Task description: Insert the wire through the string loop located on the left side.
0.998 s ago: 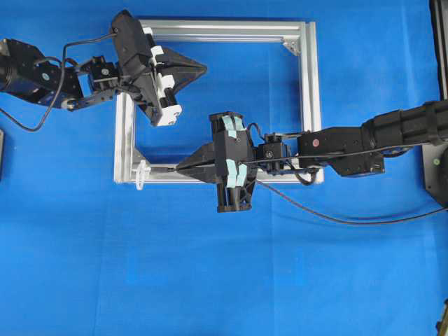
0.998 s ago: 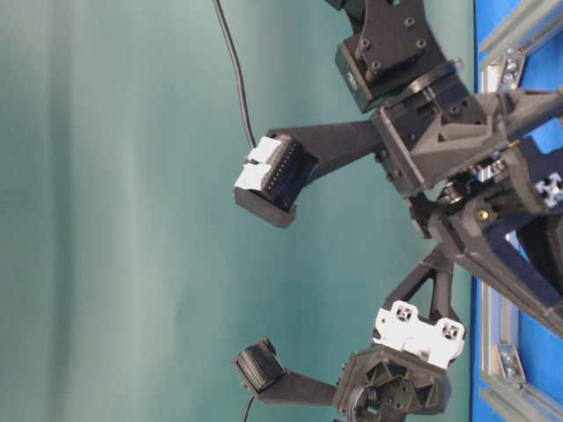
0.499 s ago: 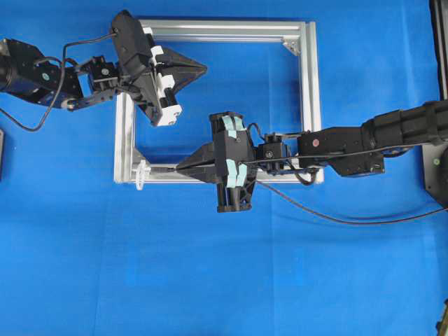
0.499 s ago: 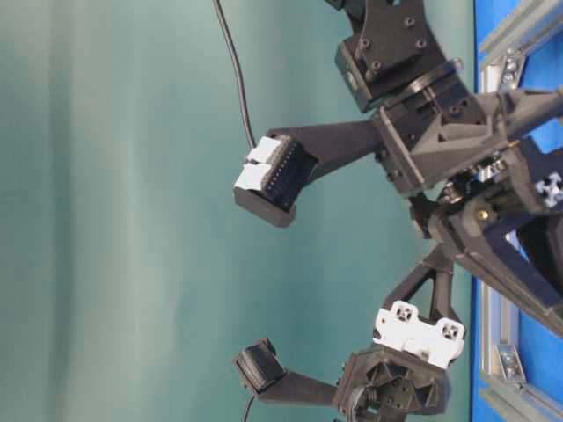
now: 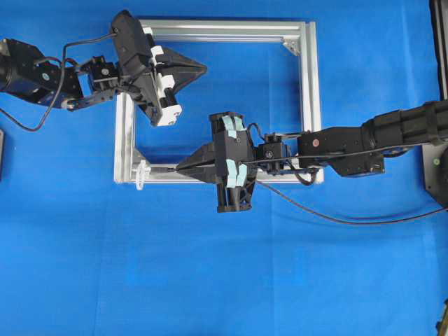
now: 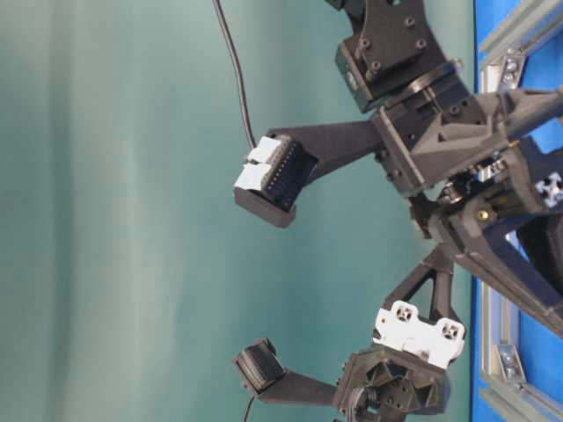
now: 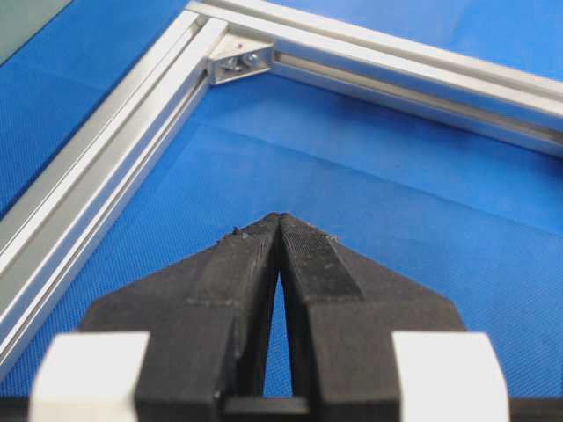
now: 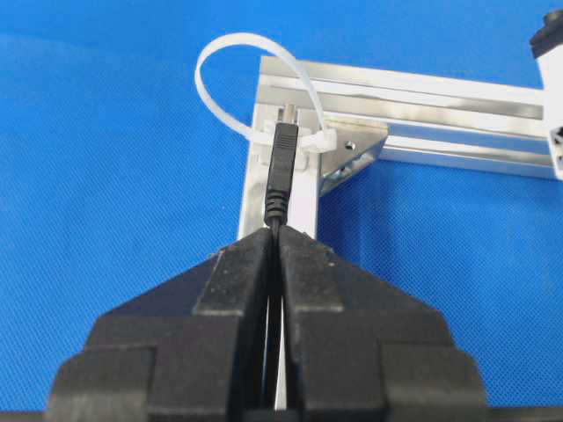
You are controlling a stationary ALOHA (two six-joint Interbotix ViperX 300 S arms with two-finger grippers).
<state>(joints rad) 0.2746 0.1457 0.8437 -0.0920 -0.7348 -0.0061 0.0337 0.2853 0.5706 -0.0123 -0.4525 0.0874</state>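
I have the right gripper (image 5: 183, 167) pressed tight on the wire (image 8: 280, 180), its two black fingers (image 8: 242, 290) meeting with the cable pinched between them just behind the plug. From the right wrist camera, the plug sticks straight out ahead of the fingertips, its long axis in line with the gripper and its silvery tip aimed at the string loop (image 8: 251, 83). The tip sits right at the base of the loop, where the white string is tied to the corner of the aluminium frame (image 8: 413, 92); I cannot tell whether it has entered the opening. The loop arches up and away from that corner, standing over the blue cloth (image 8: 106, 220).

In the overhead view the plug end lies along the frame's (image 5: 312, 91) bottom rail, pointing toward the frame's bottom-left corner, where the string loop (image 5: 142, 175) pokes out. Behind the gripper the wire (image 5: 336, 218) trails across the blue cloth (image 5: 210, 280) in a shallow curve toward the table's right edge.

My left gripper (image 5: 199, 68) hangs near the frame's top-left corner, over the cloth inside the frame. In its wrist camera the fingers (image 7: 237, 264) are squeezed together at the tips with nothing between them, facing an inner corner bracket (image 7: 239, 60).
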